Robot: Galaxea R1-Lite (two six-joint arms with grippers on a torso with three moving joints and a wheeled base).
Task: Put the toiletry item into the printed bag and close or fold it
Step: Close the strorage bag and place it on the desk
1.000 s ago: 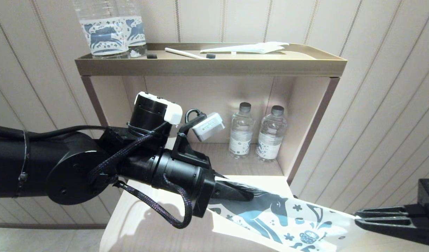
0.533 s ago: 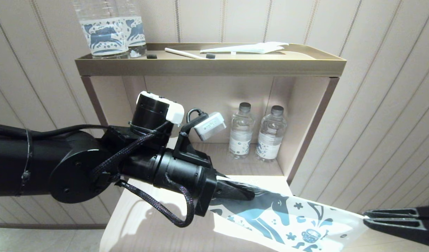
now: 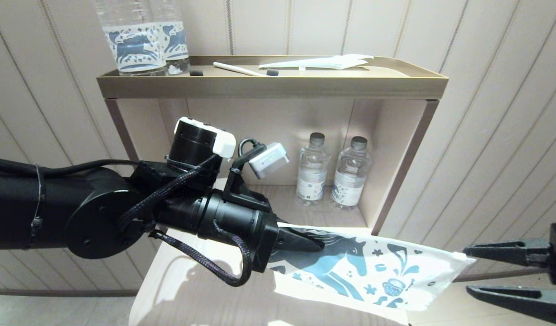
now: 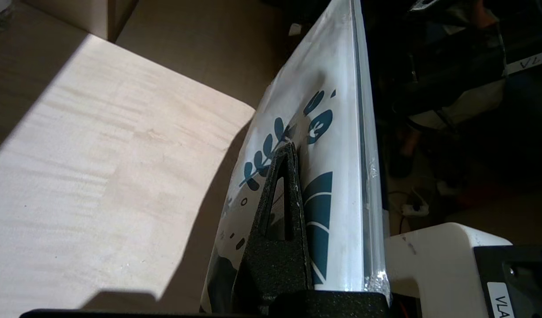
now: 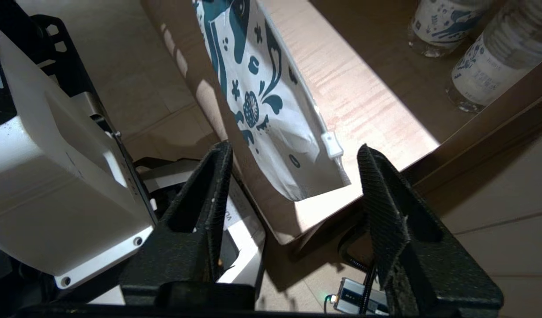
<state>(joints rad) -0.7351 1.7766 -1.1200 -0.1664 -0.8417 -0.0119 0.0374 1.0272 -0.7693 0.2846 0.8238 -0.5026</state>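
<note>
Left hand (image 3: 321,245) pinches one end of the bag (image 3: 377,276), holding it out flat above the bench (image 3: 187,294), likely so its zipper end faces the right hand (image 3: 470,271), which waits spread open, touching nothing, beside it.

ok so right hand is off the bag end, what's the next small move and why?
Probably lower the printed bag onto the table with the left hand: it alone pinches the bag, held in mid-air, while the right hand is open, clear of the slider end.
</note>
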